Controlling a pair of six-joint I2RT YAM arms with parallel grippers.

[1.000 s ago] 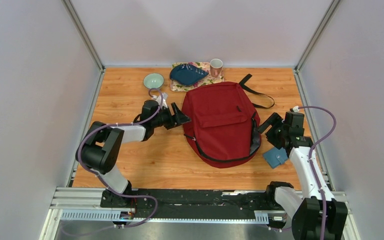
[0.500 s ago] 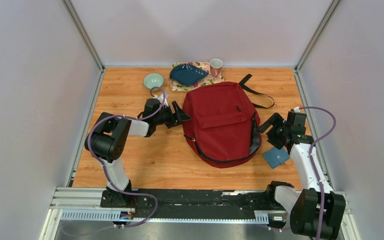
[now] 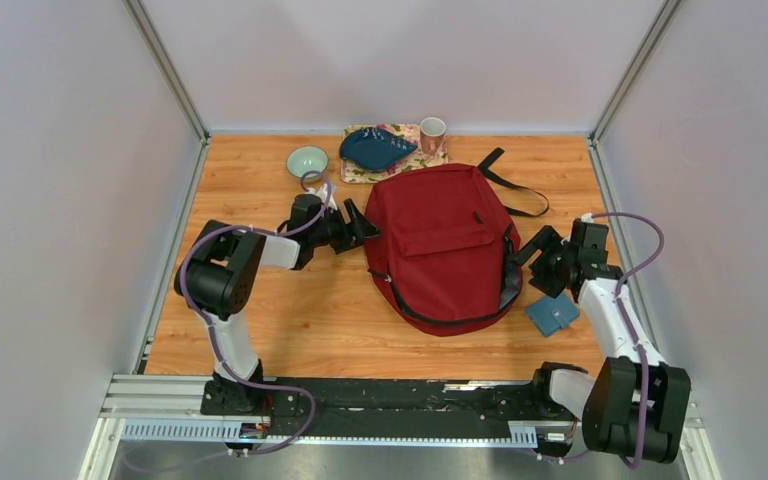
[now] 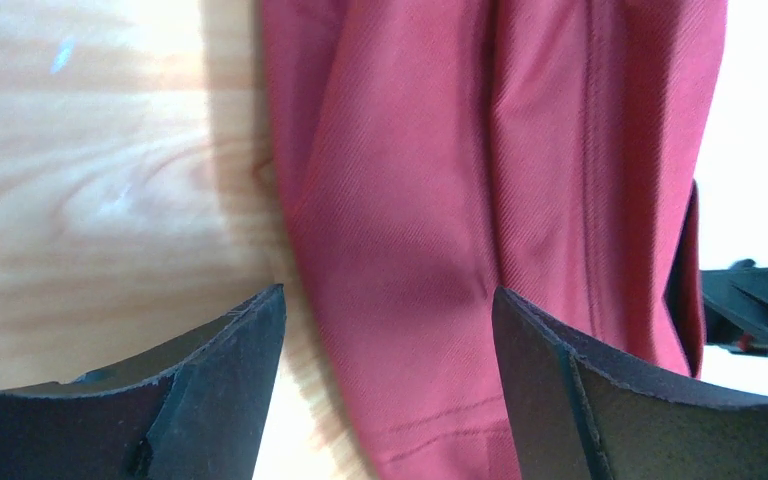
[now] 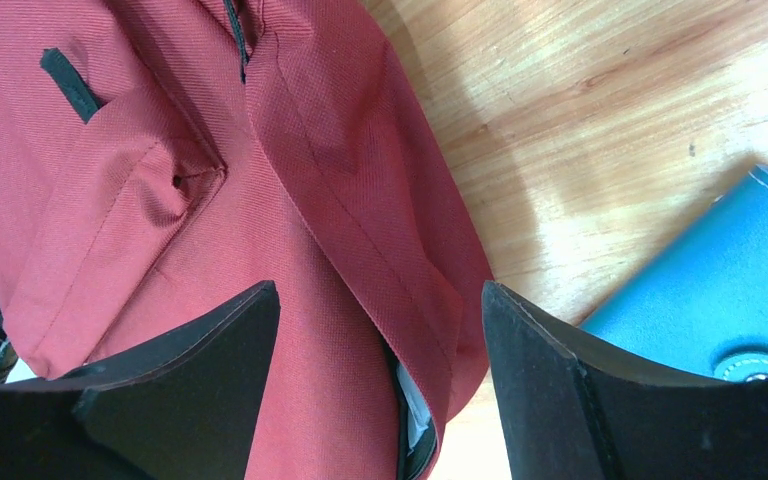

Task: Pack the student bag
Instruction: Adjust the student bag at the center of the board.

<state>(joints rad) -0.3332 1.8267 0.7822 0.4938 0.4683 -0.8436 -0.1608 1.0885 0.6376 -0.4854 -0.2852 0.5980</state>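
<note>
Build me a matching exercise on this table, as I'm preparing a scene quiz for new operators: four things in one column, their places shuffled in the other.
Things
1. student bag
2. blue wallet
3. green bowl
4. pink mug

Places
A. at the right end of the floral mat, at the far edge
B. on the wood just right of the bag's near end
C. in the middle of the table
D. on bare wood left of the mat

Pairs: 1-C, 2-B, 3-D, 4-A
</note>
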